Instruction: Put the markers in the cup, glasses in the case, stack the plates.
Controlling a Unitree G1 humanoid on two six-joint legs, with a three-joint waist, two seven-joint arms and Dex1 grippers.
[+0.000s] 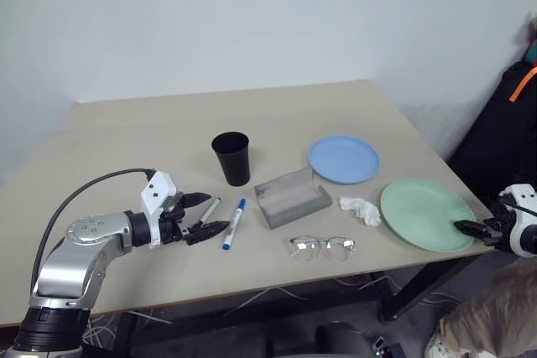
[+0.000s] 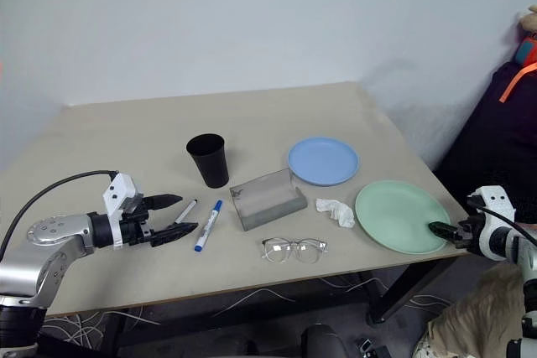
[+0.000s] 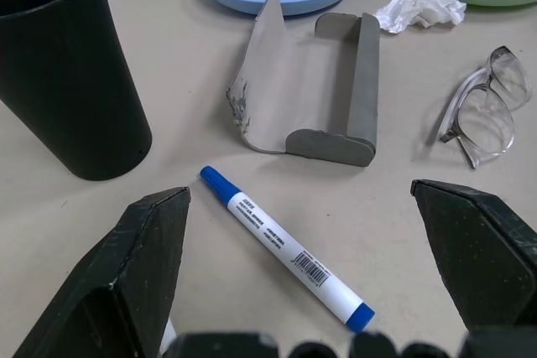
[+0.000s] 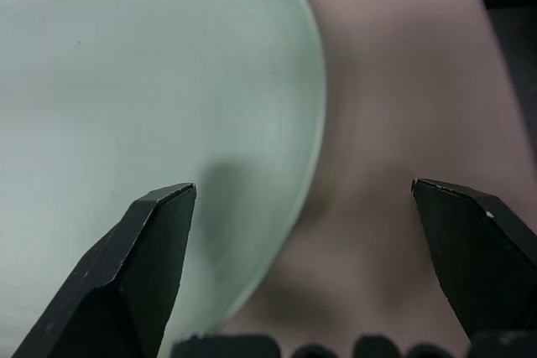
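Both grippers are standing wide open and holding nothing. The left gripper (image 1: pixel 204 214) is hanging just over the table (image 1: pixel 126 148), right beside the two markers. The black marker (image 1: pixel 209 210) and the blue marker (image 1: pixel 234 224) are lying flat next to each other, near the black cup (image 1: pixel 232 158), which is standing upright with no markers in it. The right gripper (image 2: pixel 445 230) is sitting at the near edge of the green plate (image 1: pixel 424 211), with its fingers on either side of the rim. The blue plate (image 1: pixel 343 158) is lying apart from it, so the plates are not stacked yet. The glasses (image 1: pixel 323 247) are resting on the table in front of the open grey case (image 1: pixel 291 196). A crumpled tissue (image 1: pixel 361 208) is lying between the case and the green plate. None of the three jobs looks done; all are still waiting.
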